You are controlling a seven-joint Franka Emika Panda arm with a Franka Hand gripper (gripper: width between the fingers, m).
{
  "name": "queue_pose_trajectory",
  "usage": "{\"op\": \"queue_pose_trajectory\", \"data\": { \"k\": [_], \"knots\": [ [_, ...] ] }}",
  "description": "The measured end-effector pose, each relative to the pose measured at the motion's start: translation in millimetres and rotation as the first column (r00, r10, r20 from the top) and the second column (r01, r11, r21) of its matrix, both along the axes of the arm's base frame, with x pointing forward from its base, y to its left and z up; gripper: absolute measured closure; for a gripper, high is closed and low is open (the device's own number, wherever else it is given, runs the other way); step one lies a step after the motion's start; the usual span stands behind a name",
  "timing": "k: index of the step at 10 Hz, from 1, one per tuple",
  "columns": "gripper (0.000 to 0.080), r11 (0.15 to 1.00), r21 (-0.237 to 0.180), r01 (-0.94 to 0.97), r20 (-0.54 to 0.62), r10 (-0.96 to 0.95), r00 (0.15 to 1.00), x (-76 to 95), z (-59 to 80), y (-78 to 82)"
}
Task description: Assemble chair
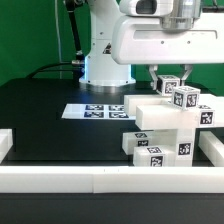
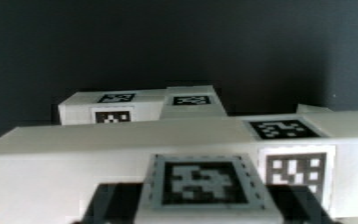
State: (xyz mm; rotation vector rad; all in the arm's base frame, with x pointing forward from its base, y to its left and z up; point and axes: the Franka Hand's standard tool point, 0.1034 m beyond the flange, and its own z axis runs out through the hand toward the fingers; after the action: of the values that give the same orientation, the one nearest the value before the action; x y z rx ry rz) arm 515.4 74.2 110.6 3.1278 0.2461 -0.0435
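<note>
White rail runs along the front of the exterior view, fencing the black table. Behind it, toward the exterior view's right, the chair parts stand stacked, tags facing out. Directly above them hangs the end effector, its fingers closed on the topmost tagged block. Well apart, toward the exterior view's left, lies the marker board.

Closest in the wrist view is a tagged block held between the dark fingers. Another part lies beyond.
</note>
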Motion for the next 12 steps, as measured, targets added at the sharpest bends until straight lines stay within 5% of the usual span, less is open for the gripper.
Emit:
{"op": "queue_pose_trajectory", "data": {
  "k": [10, 12],
  "knots": [
    [0.0528, 0.999, -0.002, 0.032, 0.012, -0.032, 0.999, 2.9, 0.0, -4.6],
    [0.0528, 0.987, -0.003, 0.164, 0.013, -0.164, 0.986, 2.8, -0.1, -4.3]
  ]
}}
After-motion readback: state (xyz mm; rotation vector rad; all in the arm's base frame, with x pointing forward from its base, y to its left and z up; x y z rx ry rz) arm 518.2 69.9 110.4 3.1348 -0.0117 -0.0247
